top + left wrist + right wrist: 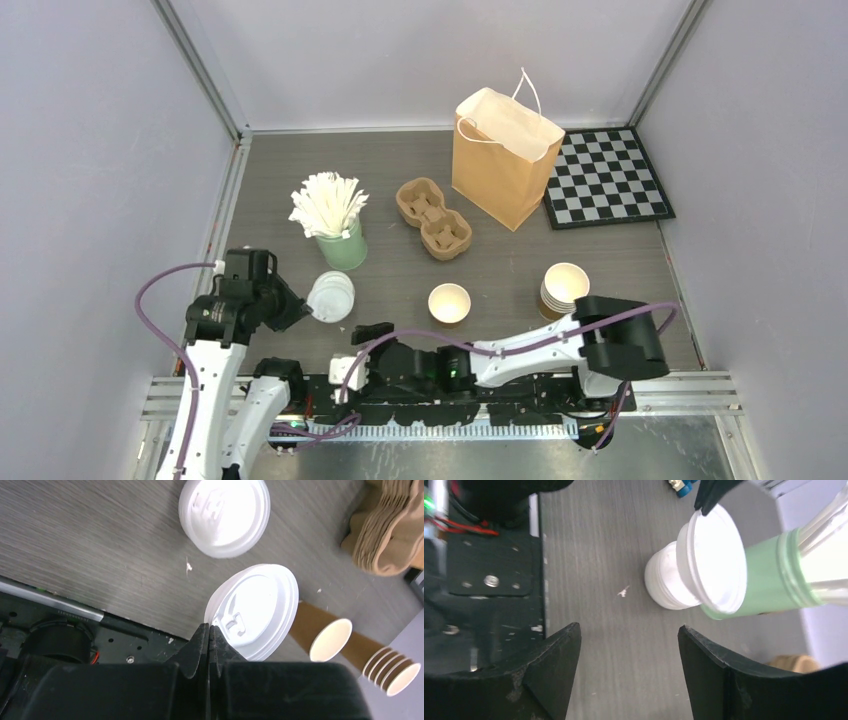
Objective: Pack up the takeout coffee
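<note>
The takeout coffee's brown paper cup [449,302] stands open and lidless near the table's middle; it also shows in the left wrist view [330,639]. My left gripper [305,310] [209,627] is shut on the rim of one white lid [255,610] [714,560], which hangs tilted just above the stack of white lids [330,297] [669,582]. My right gripper [362,340] [629,627] stands open low over the table, right of the lids, with nothing between its fingers.
A stack of lidless brown cups [562,288] stands at the right. A green cup of straws [340,245] is behind the lids. Further back are a pulp cup carrier [433,216], a brown paper bag [503,160] and a checkerboard [605,178].
</note>
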### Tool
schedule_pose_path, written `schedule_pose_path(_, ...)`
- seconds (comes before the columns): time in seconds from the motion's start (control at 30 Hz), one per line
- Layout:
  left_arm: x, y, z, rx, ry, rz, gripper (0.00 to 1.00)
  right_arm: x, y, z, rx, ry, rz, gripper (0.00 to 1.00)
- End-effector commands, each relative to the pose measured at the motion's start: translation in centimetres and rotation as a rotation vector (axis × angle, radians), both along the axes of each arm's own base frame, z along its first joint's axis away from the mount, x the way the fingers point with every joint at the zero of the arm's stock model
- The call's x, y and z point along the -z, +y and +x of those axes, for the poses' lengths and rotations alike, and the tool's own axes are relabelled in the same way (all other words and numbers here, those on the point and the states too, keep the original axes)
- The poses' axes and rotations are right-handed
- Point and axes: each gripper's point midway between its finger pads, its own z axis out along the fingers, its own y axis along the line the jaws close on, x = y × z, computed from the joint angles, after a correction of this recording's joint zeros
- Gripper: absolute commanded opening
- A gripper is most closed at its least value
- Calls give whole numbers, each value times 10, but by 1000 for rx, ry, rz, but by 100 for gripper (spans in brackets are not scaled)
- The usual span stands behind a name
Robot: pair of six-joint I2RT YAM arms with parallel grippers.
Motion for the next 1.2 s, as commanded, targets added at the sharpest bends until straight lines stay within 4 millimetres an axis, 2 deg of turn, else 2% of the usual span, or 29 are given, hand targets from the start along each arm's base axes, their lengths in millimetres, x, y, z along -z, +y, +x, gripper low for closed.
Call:
schedule_pose_path(0.0,-7,-14,-16,154,16,-32,0,-30,11,28,67,-406,-42,76)
schedule_pose_path(0.17,-8,-11,-18,195,4,4,0,-33,13,22,69,-511,-50,76)
schedule_pose_path(0.43,-10,-29,-19,319,6,-62,0,-29,19,16,-24,-548,-50,73)
schedule_pose_path(0.77,-5,-42,-30,404,40,-130,0,-13,25,34,-3,-626,-132,63)
schedule_pose_path(0.9,-5,-47,-32,438,45,-153,0,-8,26,35,5,-625,-129,52)
schedule_pose_path(1.0,-6,-53,-35,484,57,-184,0,-9,24,36,22,-626,-116,37)
schedule_pose_path(1.1,-17,-58,-32,515,30,-203,0,-8,20,35,40,-595,-90,24)
schedule_pose_path(1.17,-29,-64,-27,536,-14,-230,2,-9,16,32,52,-559,-67,19)
